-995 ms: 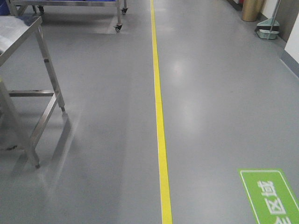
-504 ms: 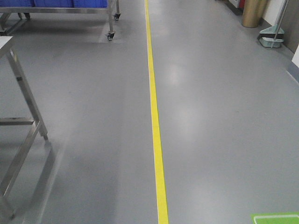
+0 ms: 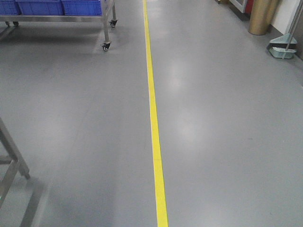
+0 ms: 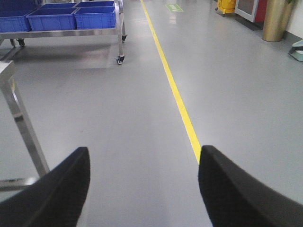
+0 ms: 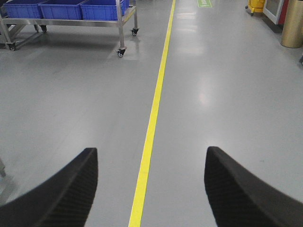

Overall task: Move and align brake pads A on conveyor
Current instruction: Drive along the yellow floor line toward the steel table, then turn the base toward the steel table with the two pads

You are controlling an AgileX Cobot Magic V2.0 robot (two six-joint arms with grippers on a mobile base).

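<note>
Currently left claw [image 4: 144, 150] and right claw [image 5: 151, 150] gape above grey floor [image 3: 227, 142].

Left gripper [image 4: 144, 153] is spread wide, gripping nothing. Right gripper [image 5: 151, 153] likewise, jaws well apart and empty. Both wrists aim forward, tipped a little downward.

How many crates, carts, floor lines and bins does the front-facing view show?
Blue crates: 3 (the leftmost is cut by the picture's edge)
Wheeled steel cart: 1
Yellow floor line: 1
Gold cylindrical bin: 1
Total: 6
</note>
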